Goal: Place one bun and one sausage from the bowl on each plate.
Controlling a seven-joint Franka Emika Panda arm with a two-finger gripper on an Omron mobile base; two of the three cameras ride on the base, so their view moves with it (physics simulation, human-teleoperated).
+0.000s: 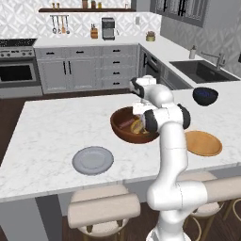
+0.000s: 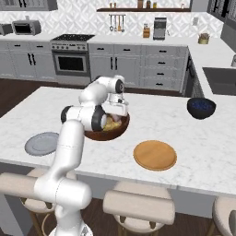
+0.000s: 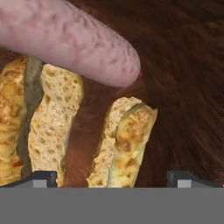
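My gripper (image 3: 113, 177) is open and reaches down into the dark reddish-brown bowl (image 1: 120, 132), low over its contents. Between the fingertips (image 3: 41, 177) lies a split toasted bun (image 3: 124, 144), not gripped. A second bun (image 3: 50, 122) lies to its left, and a pink sausage (image 3: 74, 41) rests across the far side. In the left base view the sausage (image 1: 126, 124) and a bun (image 1: 137, 126) show inside the bowl. The grey-blue plate (image 1: 92, 160) and the orange-tan plate (image 1: 203, 142) lie bare on either side of the bowl.
A small dark blue bowl (image 1: 205, 95) stands at the counter's far right. The marble island (image 1: 47, 136) has stools (image 1: 103, 209) along its near edge. A sink (image 1: 202, 70) sits on the back counter to the right.
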